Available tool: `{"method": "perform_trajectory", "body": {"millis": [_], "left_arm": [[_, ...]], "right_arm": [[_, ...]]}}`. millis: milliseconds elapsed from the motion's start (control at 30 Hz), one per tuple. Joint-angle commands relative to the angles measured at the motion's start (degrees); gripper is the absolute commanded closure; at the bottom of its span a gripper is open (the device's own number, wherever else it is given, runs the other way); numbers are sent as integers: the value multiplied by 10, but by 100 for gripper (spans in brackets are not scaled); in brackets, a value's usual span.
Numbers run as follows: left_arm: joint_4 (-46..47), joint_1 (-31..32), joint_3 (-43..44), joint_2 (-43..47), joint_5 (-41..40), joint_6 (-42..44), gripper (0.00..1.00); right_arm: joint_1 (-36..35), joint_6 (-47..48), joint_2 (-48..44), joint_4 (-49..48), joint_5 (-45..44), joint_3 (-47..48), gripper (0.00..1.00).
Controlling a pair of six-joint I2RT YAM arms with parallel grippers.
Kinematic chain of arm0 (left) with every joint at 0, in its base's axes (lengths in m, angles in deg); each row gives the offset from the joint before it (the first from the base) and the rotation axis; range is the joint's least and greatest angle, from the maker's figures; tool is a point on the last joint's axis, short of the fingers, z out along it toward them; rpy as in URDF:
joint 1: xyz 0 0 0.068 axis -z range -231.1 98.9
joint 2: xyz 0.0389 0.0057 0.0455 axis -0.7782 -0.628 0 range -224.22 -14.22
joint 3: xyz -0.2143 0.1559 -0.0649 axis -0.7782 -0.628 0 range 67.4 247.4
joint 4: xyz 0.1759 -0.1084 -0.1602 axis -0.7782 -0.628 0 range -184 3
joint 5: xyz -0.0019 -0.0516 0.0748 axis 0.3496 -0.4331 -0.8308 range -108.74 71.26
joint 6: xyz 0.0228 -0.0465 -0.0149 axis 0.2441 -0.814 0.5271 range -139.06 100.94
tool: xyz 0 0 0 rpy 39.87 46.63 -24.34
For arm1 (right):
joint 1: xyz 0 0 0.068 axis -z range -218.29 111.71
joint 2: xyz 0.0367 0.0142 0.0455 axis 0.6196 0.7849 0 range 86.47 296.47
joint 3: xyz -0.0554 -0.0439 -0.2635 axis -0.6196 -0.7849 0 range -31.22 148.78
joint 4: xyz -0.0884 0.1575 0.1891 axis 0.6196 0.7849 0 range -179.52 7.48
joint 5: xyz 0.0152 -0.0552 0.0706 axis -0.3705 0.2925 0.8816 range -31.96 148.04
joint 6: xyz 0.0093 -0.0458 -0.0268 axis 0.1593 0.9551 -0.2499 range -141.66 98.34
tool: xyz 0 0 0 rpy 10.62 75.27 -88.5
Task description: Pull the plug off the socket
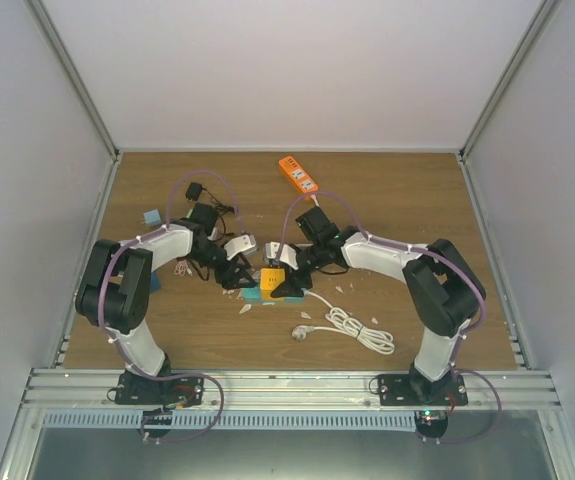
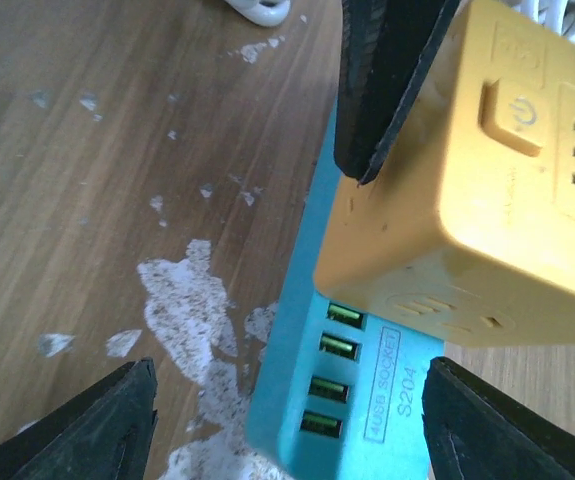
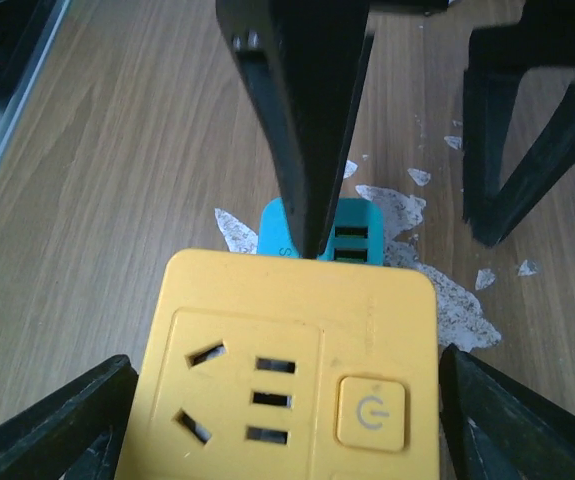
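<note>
A yellow plug adapter [image 1: 272, 277] with a power button sits plugged onto a teal USB socket block [image 1: 253, 293] near the table's middle. In the right wrist view my right gripper [image 3: 285, 358] is open around the sides of the yellow adapter [image 3: 287, 370], with the teal block [image 3: 357, 235] showing just beyond it. In the left wrist view my left gripper [image 2: 289, 365] is open and straddles the teal block [image 2: 367, 400]. Its right finger is next to the block's edge and its left finger stands apart. The yellow adapter [image 2: 467, 200] lies above, with one right fingertip [image 2: 387, 90] pressed on its side.
An orange power strip [image 1: 297, 173] lies at the back centre. A white cable [image 1: 352, 325] with a plug lies front right of the grippers. A black adapter [image 1: 195, 190] and a small blue block [image 1: 152, 216] sit back left. White flecks [image 2: 182, 300] dot the wooden table.
</note>
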Motion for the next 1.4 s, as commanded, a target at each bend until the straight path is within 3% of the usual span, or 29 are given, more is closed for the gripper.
{"method": "perform_trajectory", "body": {"millis": [0, 333, 533, 933, 1367], "left_arm": [[39, 24, -12, -18, -21, -25, 27], [41, 32, -20, -50, -58, -29, 35], [48, 34, -24, -61, -101, -28, 41], [50, 40, -22, -82, -133, -30, 43], [55, 51, -24, -86, -161, -33, 46]], "right_arm": [[-9, -9, 6, -23, -5, 1, 21], [-11, -11, -1, -19, 5, 0, 56], [-11, -19, -29, -40, 18, -6, 66], [-11, 10, -65, -71, 13, -16, 74], [21, -81, -33, -26, 99, 30, 79]]}}
